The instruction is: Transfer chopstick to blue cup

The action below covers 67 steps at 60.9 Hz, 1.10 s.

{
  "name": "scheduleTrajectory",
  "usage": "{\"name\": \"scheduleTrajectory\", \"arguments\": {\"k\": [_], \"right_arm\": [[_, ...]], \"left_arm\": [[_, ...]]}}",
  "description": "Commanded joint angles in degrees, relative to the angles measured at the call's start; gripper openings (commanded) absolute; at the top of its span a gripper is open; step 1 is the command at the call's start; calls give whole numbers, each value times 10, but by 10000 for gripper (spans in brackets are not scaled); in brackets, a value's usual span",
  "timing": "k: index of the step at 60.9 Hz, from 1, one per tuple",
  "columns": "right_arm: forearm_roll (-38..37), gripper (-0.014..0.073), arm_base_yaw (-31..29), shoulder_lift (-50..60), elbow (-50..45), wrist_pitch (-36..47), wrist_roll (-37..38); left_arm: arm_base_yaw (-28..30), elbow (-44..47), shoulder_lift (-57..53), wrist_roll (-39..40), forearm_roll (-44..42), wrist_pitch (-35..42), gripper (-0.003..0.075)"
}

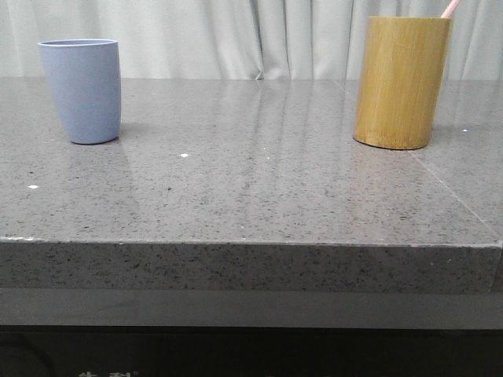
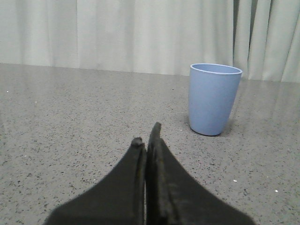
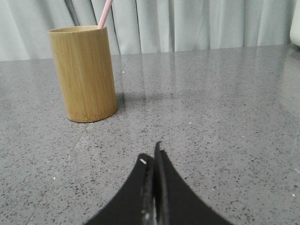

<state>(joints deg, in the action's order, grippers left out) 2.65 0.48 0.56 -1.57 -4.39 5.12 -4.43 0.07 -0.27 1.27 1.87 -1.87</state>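
1. Front view: the blue cup (image 1: 82,90) sits upright at about 10 o'clock on the grey speckled worktop (image 1: 251,188), mouth open. Way over at about 2 o'clock is the bamboo holder (image 1: 401,82), taller than the cup and also upright. The two are well apart, with bare stone between them. The chopstick (image 1: 450,9) is inside the bamboo holder; just a short pink tip pokes out past the rim on its far right side, leaning toward 1 o'clock and cut off by the edge of the shot. Pale curtain (image 1: 236,35) hangs behind everything.

2. Left wrist view: the left claw (image 2: 146,133) is low over the worktop (image 2: 70,122), and its two black fingers (image 2: 126,183) are pressed together with pretty much no gap and nothing between them. The blue cup (image 2: 213,98) stands ahead of the claw at roughly 2 o'clock, near but clearly not touching. Can't see into the cup from this angle.

3. Right wrist view: same deal, the right claw (image 3: 151,152) has its fingers (image 3: 171,197) closed against each other, gripping nothing, hanging just above the worktop (image 3: 225,108). The bamboo holder (image 3: 84,74) is ahead at about 11 o'clock, apart from the claw, with the chopstick (image 3: 105,13) sticking up out of it and tilting slightly toward 1 o'clock.
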Motion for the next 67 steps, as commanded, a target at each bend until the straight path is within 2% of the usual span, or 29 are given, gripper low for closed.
{"name": "scheduleTrajectory", "arguments": {"k": [1, 46, 52, 57, 67], "right_arm": [[-8, -67, -3, 12, 3, 51, -3], [-8, -67, -3, 12, 3, 51, -3], [-8, -67, -3, 12, 3, 60, -3], [-8, -67, -3, 12, 6, 62, -3], [-7, -67, -3, 12, 59, 34, -3]], "left_arm": [[-3, 5, -13, 2, 1, 44, -19], [-3, 5, -13, 2, 1, 44, -19], [-3, 4, -13, 2, 1, 82, -19], [-3, -8, -13, 2, 15, 107, -19], [-3, -80, -12, 2, 32, 78, -19]]}}
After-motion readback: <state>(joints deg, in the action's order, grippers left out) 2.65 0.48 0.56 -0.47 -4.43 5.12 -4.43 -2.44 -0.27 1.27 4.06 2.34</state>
